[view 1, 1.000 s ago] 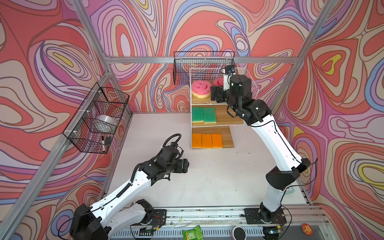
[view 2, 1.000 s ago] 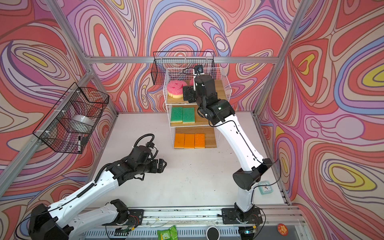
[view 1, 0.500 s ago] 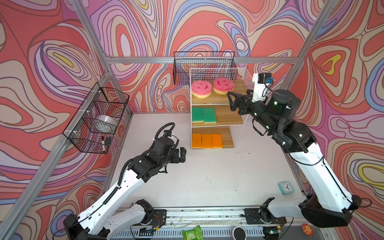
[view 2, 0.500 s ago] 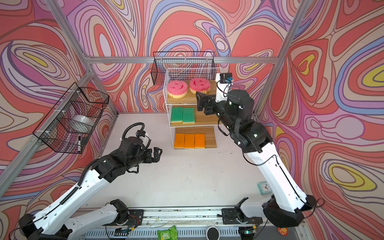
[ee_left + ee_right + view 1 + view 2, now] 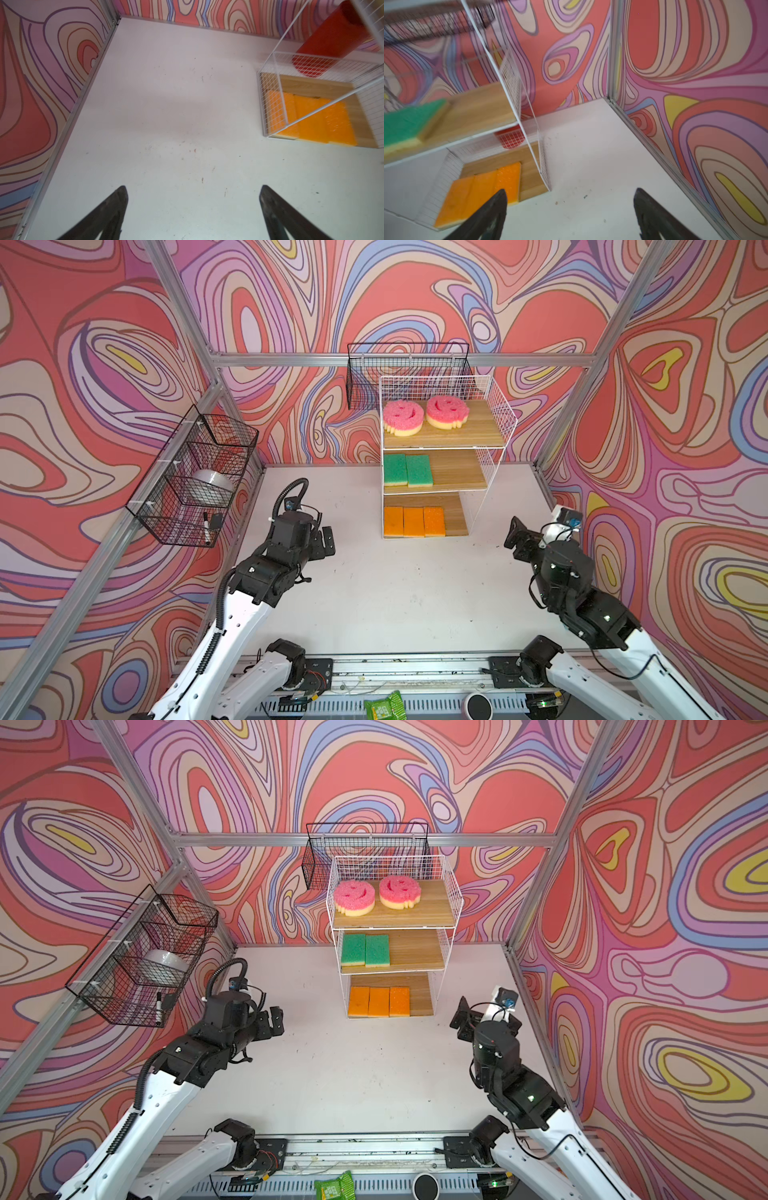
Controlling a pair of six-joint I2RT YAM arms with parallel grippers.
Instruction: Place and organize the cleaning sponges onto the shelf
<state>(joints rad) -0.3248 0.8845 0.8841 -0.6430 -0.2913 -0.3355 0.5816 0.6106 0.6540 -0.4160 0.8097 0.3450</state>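
Note:
The shelf [image 5: 500,414] [image 5: 454,894] stands at the back of the table. Two pink smiley cleaning sponges [image 5: 402,418] [image 5: 354,896] lie side by side on its top board. Two green ones [image 5: 407,469] [image 5: 365,949] lie on the middle board, and three orange ones [image 5: 413,521] [image 5: 378,1001] on the bottom board. My left gripper [image 5: 323,542] [image 5: 193,191] hovers open and empty over the table, left of the shelf. My right gripper [image 5: 517,537] [image 5: 570,194] is open and empty to the right of the shelf's foot, near the orange sponges [image 5: 477,193].
A black mesh basket [image 5: 195,477] with a pale roll and a marker hangs on the left wall. Another black basket [image 5: 407,364] hangs behind the shelf. A red cylinder [image 5: 332,37] stands behind the rack. A green packet [image 5: 384,705] lies on the front rail.
My right arm has pulled away from the top board and dropped to the right front, leaving the second smiley sponge there. My left arm has drawn back toward the left wall.

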